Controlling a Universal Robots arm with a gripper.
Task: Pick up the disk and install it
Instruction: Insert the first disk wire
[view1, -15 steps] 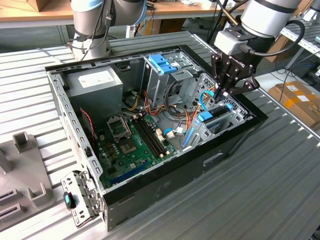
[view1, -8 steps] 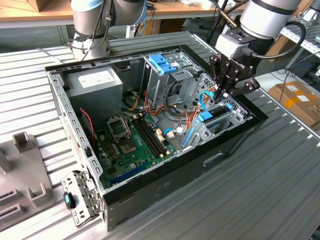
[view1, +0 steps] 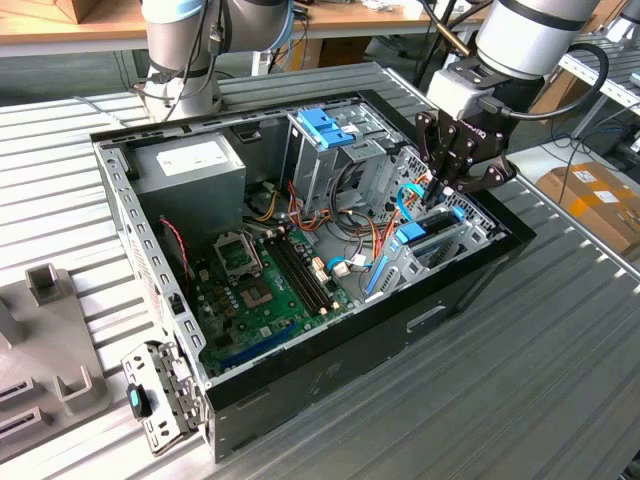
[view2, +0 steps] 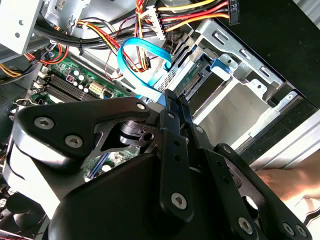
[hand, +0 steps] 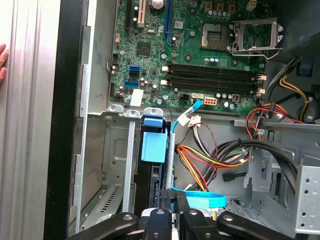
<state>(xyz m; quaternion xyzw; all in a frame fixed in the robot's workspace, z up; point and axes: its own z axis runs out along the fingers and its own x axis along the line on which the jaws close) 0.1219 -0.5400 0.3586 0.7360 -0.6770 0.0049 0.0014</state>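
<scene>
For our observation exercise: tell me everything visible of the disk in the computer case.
The grey-metal hard disk in its light-blue plastic carrier stands on edge in the grey metal drive bay, inside the open black computer case. Its blue end tab faces the green motherboard. The black pincer hangs close over its other end.

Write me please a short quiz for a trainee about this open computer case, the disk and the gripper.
1. True or false: the gripper hangs over the drive bay, at the exterior view's right end of the computer case.
2. Choose one: the disk has an end tab of which colour? A red, B blue, C green.
3. In a few words: where is the disk?
Key: 1 true; 2 B; 3 inside the drive bay, under the gripper.
</scene>
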